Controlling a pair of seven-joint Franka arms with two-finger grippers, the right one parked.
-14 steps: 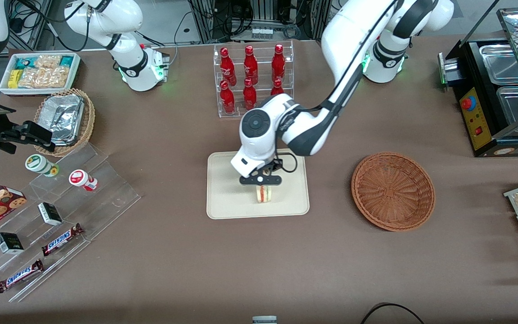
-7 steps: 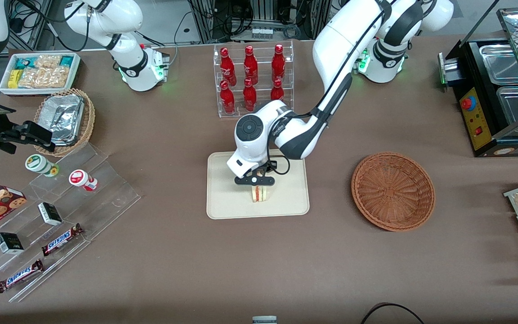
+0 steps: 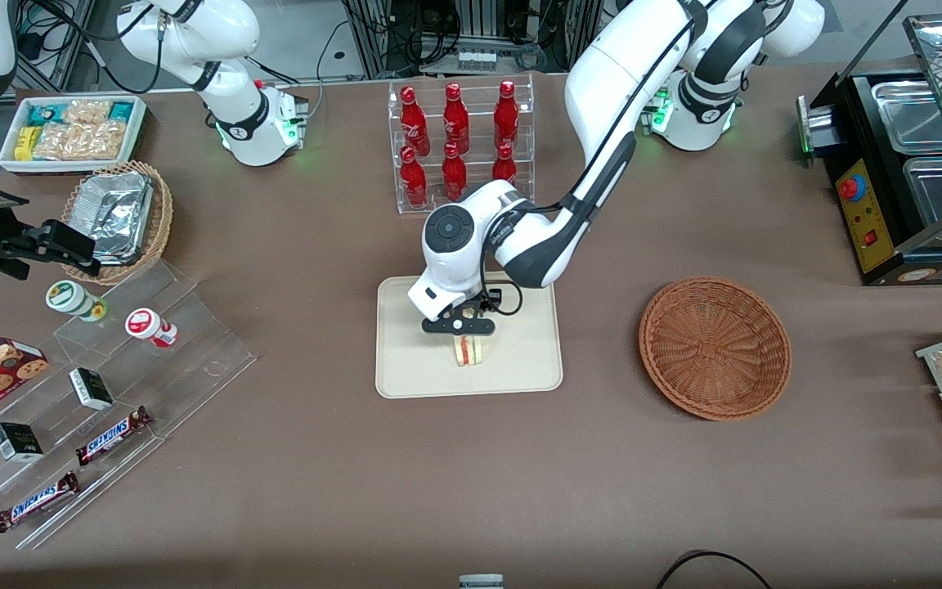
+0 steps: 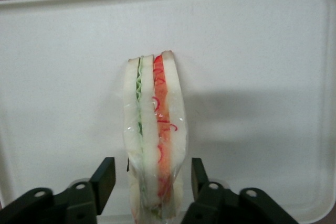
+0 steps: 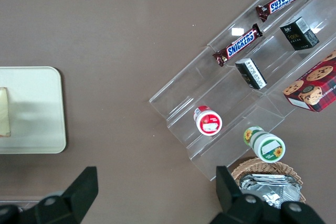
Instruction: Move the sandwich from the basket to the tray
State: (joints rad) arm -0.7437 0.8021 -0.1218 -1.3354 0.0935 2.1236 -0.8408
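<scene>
On the tray (image 3: 405, 372) stood one sandwich (image 3: 469, 350), upright on edge, its striped cut face turned toward the front camera and its long axis running away from that camera. Directly over the tray, the gripper (image 3: 459, 326) hung with its fingers (image 4: 103, 178) spread either side of the sandwich's upper end, gaps showing, so it looked released. Beside the tray, toward the working arm's end of the table, one reddish-brown basket (image 3: 715, 348) held nothing. Farther from the camera than the tray, a clear rack (image 3: 461, 146) held six red bottles (image 3: 454, 172).
</scene>
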